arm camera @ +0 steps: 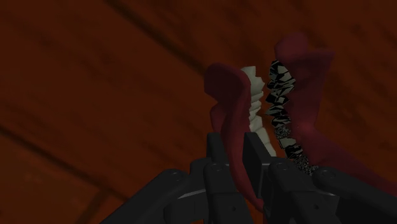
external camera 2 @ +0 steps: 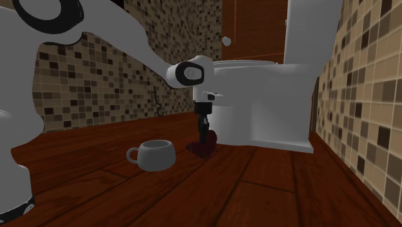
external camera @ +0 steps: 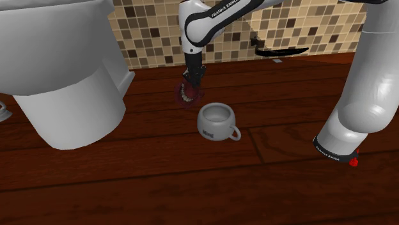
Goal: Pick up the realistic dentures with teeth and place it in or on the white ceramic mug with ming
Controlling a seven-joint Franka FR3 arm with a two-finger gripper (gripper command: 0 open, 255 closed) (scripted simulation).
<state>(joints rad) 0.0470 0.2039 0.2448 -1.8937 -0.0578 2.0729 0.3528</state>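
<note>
The dentures (external camera: 189, 96) are dark red gums with pale teeth, low on the wooden floor just behind the mug. My black gripper (external camera: 190, 87) comes straight down onto them and is shut on them. In the wrist view the fingers (arm camera: 218, 151) clasp one dark red gum arch (arm camera: 228, 95) between them, with the row of pale teeth (arm camera: 256, 105) beside it. The white mug (external camera: 216, 121) stands upright and empty, its handle toward the shoulder view's right. In the second exterior view the gripper (external camera 2: 204, 133) stands over the dentures (external camera 2: 205, 147), with the mug (external camera 2: 156, 155) to their left.
A large white toilet (external camera: 64, 70) stands at the shoulder view's left, close behind the dentures in the second exterior view (external camera 2: 264, 97). A mosaic tile wall (external camera: 300, 29) runs along the back. My stand's white base (external camera: 358, 108) is at the lower right. Wooden floor (external camera: 160, 185) lies in front of the mug.
</note>
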